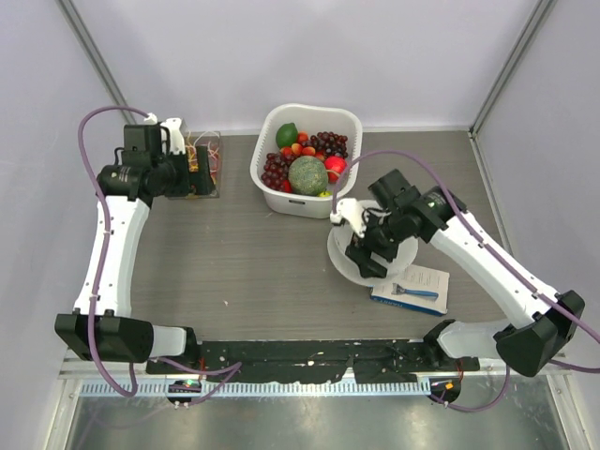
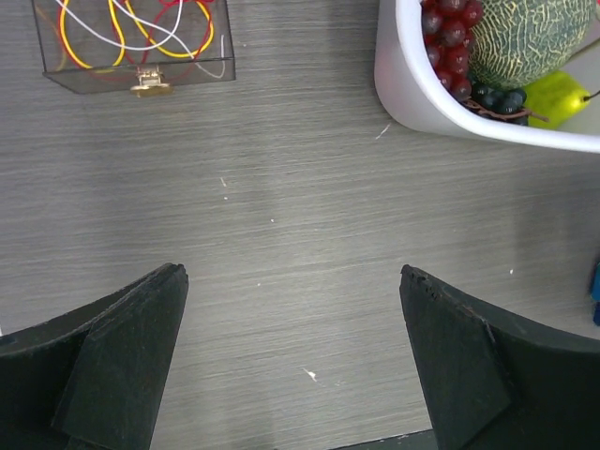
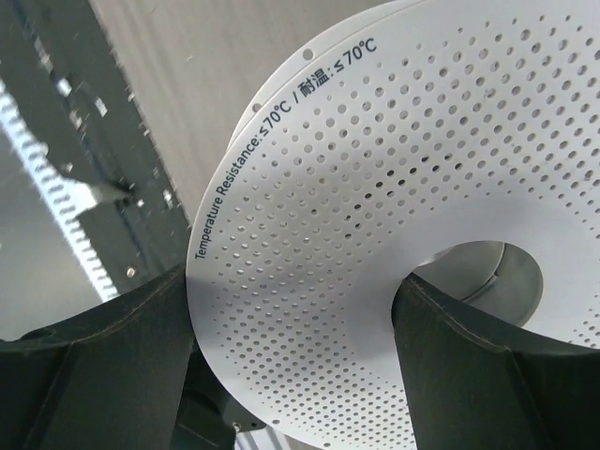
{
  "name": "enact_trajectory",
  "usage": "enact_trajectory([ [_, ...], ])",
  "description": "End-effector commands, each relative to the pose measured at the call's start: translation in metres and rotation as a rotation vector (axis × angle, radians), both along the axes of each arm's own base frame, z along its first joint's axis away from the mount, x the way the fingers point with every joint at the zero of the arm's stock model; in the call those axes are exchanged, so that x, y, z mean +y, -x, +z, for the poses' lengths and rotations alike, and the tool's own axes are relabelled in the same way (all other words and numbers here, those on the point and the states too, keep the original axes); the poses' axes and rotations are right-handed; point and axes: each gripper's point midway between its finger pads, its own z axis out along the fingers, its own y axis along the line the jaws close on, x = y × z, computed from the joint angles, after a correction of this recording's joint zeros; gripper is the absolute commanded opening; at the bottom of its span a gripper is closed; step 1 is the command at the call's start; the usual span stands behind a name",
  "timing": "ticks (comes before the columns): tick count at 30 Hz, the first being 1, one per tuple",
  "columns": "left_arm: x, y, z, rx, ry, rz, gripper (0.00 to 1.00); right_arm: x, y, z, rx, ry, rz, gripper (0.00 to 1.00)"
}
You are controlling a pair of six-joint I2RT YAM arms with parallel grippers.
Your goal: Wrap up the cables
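The cables coil in a clear box ahead of the wide-open left hand. The right hand, also spread, grips a perforated disc. The counter is grey and the walls are pale.

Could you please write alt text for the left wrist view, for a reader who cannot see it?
The left gripper hangs open over the grey table, holding nothing. At upper left, red, yellow and white cables lie looped in a clear box; at upper right is a white basket of fruit.
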Motion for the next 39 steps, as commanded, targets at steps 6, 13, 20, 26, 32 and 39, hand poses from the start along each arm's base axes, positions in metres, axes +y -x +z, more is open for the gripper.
enact_trajectory([
  [6, 0.028, -0.007, 0.001, 0.032, 0.098, 0.234, 1.0, 0.08, 0.047, -0.038, -0.039, 0.09, 0.426, 0.47],
  [13, 0.053, -0.005, -0.015, 0.099, 0.115, 0.268, 1.0, 0.169, 0.009, -0.077, -0.204, 0.136, 0.325, 0.5],
  [20, 0.058, -0.007, -0.018, 0.125, 0.102, 0.253, 1.0, 0.189, 0.001, -0.108, -0.212, 0.196, 0.22, 0.73],
  [26, 0.058, -0.014, -0.024, 0.162, 0.097, 0.228, 1.0, 0.195, 0.005, -0.083, -0.206, 0.141, 0.221, 0.87],
  [32, 0.065, -0.024, -0.018, 0.134, 0.043, 0.198, 1.0, 0.209, 0.007, -0.026, -0.251, 0.017, 0.281, 0.87],
  [39, 0.064, -0.055, -0.006, 0.081, 0.04, 0.13, 1.0, 0.198, 0.011, 0.03, -0.292, -0.126, 0.342, 0.88],
])
